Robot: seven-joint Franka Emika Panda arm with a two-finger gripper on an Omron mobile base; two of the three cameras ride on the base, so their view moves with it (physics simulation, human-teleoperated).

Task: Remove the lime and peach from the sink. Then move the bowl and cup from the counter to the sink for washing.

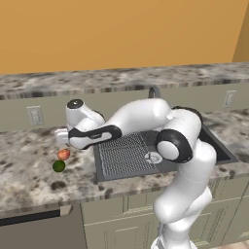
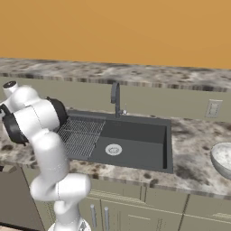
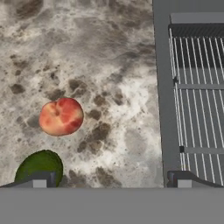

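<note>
Both fruits, peach (image 3: 61, 116) and lime (image 3: 39, 165), sit on desk (image 3: 113, 65); end effector (image 3: 111, 178) open, empty. Next: bowl (image 2: 223, 159) to sink (image 2: 135, 140).

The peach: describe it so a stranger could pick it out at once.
Start at the dark sink; on the speckled counter left of its ribbed drainer lie two small balls. The peach is the orange-red one with a paler patch, beside the dark green lime.
</note>
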